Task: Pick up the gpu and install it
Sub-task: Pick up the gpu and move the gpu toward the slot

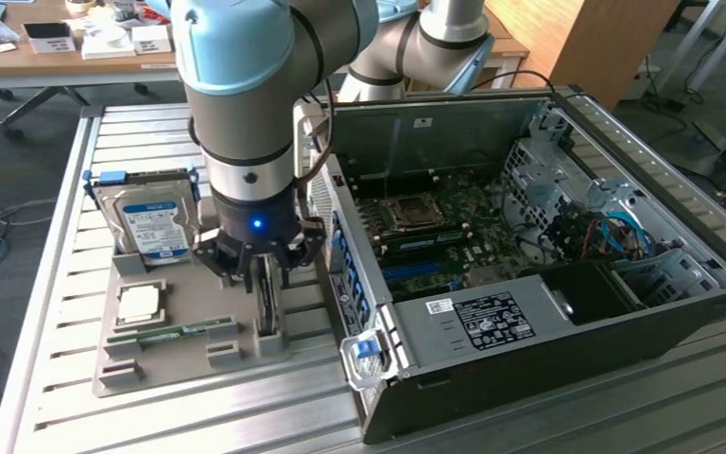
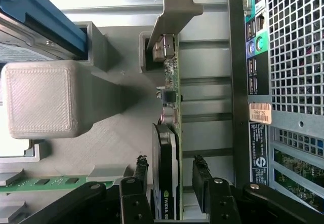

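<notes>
Farthest from the case (image 1: 565,371), toward the exterior view's left, we see the hard drive (image 1: 151,227) upright in the grey tray (image 1: 193,364), with the RAM (image 1: 174,333) standing on its long edge nearer the case. Just beside the case the gpu (image 1: 266,317) stands on edge in a tray slot. Our gripper (image 1: 262,282) straddles it, jaws wide, with a gap on either side.
</notes>
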Robot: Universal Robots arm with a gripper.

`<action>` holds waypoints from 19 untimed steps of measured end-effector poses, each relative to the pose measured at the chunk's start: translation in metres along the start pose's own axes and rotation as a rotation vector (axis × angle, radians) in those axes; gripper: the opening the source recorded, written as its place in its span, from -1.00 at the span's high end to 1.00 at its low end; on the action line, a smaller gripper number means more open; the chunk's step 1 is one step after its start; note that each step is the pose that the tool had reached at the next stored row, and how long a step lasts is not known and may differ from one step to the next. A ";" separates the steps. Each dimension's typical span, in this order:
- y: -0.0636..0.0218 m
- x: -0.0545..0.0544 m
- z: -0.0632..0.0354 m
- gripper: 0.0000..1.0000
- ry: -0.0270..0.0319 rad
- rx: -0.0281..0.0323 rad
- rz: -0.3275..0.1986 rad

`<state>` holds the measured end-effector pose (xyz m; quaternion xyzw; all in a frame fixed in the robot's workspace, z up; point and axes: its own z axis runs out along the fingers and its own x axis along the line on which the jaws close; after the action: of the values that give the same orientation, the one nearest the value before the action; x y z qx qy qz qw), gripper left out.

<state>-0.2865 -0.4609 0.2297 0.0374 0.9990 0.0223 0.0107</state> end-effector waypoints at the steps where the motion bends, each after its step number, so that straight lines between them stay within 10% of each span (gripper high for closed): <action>1: 0.0010 0.000 0.0005 0.02 0.0000 -0.0001 0.000; 19: 0.0047 0.000 0.0030 0.02 0.0000 -0.0001 0.000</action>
<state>-0.2866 -0.4561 0.2268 0.0374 0.9990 0.0223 0.0107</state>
